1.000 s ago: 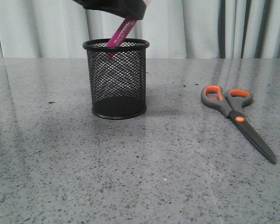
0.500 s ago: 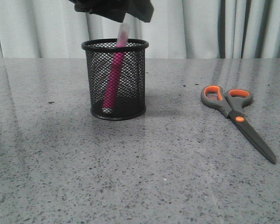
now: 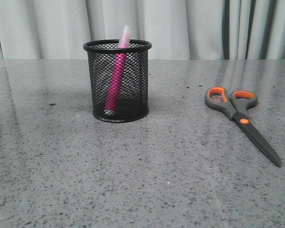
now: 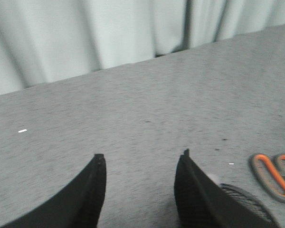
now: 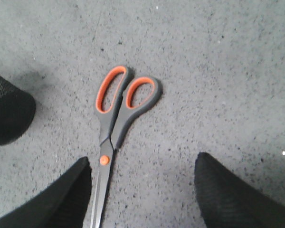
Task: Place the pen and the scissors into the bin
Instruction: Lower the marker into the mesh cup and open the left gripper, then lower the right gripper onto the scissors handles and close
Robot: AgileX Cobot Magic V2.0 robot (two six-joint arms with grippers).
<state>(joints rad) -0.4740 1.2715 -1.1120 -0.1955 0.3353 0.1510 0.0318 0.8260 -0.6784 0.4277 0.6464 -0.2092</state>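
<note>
The left gripper (image 4: 140,190) is seen in its wrist view with its 2 dark fingers (image 4: 92,190) spread apart and nothing between them; only bare grey table (image 4: 133,109) lies in the gap. Just past the outer side of 1 finger, a portion of the black mesh rim of the bin (image 4: 242,199) is visible, close beside that finger but not touched by it. Further out on that side, the orange-lined handle loops of the scissors (image 4: 273,173) are partly in view.

The right gripper (image 5: 142,190) is likewise held wide apart and empty, its 2 fingers (image 5: 228,194) above the speckled table (image 5: 218,71). The scissors (image 5: 115,123) lie flat beneath it, blades closed. The orange pivot dot and the start of the blade sit just beside 1 finger, and the handle loops extend away from the fingertips. Contact between finger and blade cannot be determined. The bin (image 5: 7,114) is noted well off to that same side.

In the front view neither gripper is visible. The bin (image 3: 118,80) stands upright on the table (image 3: 133,180). The pen (image 3: 116,78) is inside it, leaning slightly, its lower end on the base and its pale upper end projecting above the rim. The scissors (image 3: 240,118) lie well apart from the bin, on the robot's right, handles toward the curtain (image 3: 180,23).
</note>
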